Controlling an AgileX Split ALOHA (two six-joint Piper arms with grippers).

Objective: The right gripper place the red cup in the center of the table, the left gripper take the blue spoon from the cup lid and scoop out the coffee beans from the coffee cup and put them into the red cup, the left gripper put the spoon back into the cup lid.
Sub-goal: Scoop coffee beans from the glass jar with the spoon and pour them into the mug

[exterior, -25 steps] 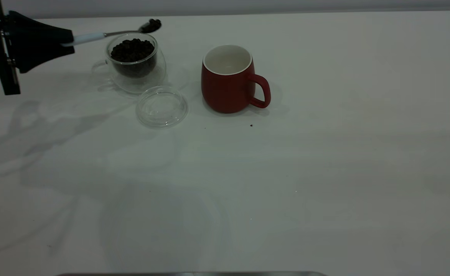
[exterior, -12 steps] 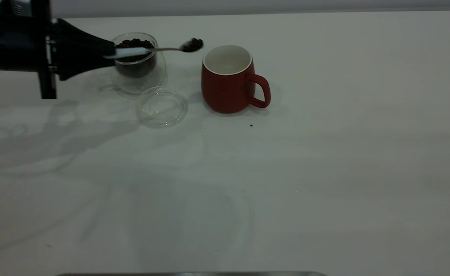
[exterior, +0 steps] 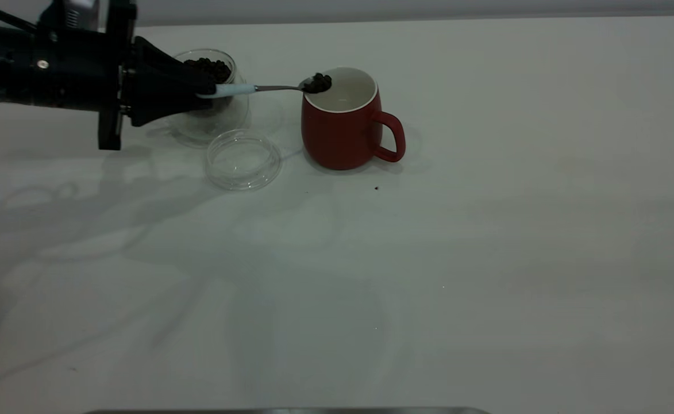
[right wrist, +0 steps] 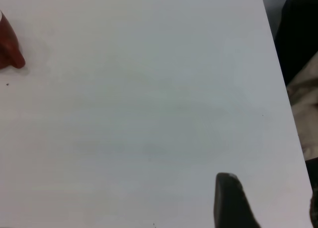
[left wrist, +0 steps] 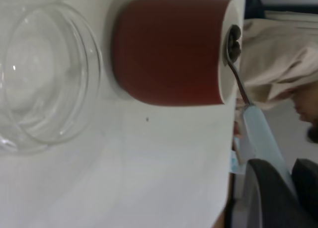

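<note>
The left gripper (exterior: 207, 89) pinches the blue spoon (exterior: 239, 89) in its fingers — coffee beans (exterior: 318, 83) heaped in its bowl over the red cup's (exterior: 339, 129) rim, mid-surface; right gripper's fingers: cannot tell.

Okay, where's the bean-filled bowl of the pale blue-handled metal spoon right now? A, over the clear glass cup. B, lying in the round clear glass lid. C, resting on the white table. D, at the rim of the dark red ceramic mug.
D: the left gripper holds the spoon with its loaded bowl at the red mug's rim.
</note>
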